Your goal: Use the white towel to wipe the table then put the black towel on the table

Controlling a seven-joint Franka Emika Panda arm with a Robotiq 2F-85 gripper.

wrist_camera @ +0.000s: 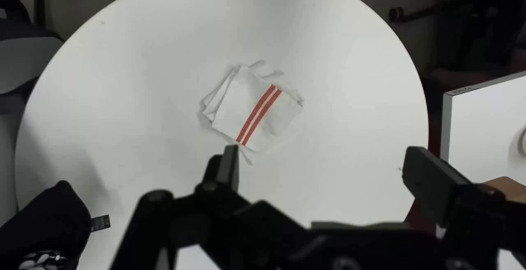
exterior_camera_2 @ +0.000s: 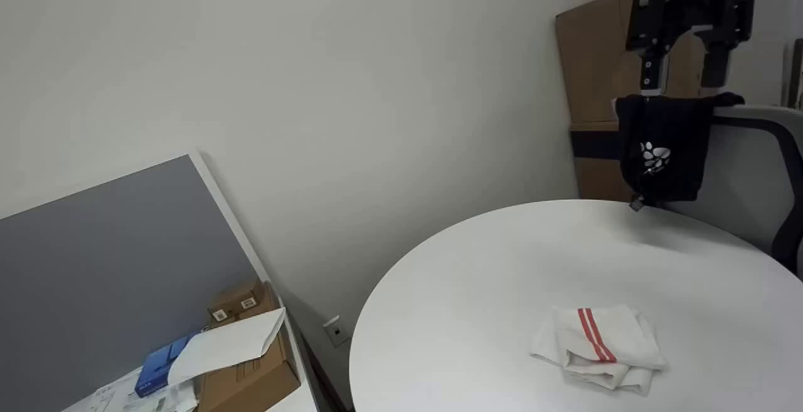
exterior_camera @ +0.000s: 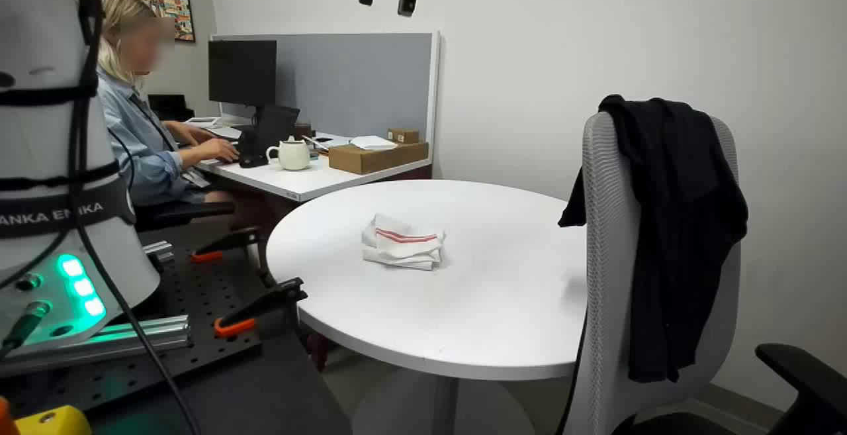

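The white towel (exterior_camera: 399,249) lies loosely folded on the round white table (exterior_camera: 490,316), its two red stripes facing up. It also shows in the other views, as a white towel (exterior_camera_2: 605,343) and white towel (wrist_camera: 259,109). Draped over a chair back beside the table hangs the black towel (exterior_camera: 681,236), which bears a white paw-like print in an exterior view (exterior_camera_2: 668,130). High above the tabletop, my gripper (exterior_camera: 386,7) points down with its jaws spread wide. Nothing is between the fingertips (wrist_camera: 228,163) in the wrist view, and the gripper touches neither towel.
A grey mesh chair (exterior_camera: 605,276) stands against the table's edge. Behind the table is a desk (exterior_camera: 311,183) with a monitor (exterior_camera: 242,72), a teapot (exterior_camera: 293,155) and cardboard boxes (exterior_camera: 377,157). A person (exterior_camera: 149,137) sits at that desk. Clamps (exterior_camera: 265,302) stick up near the robot base.
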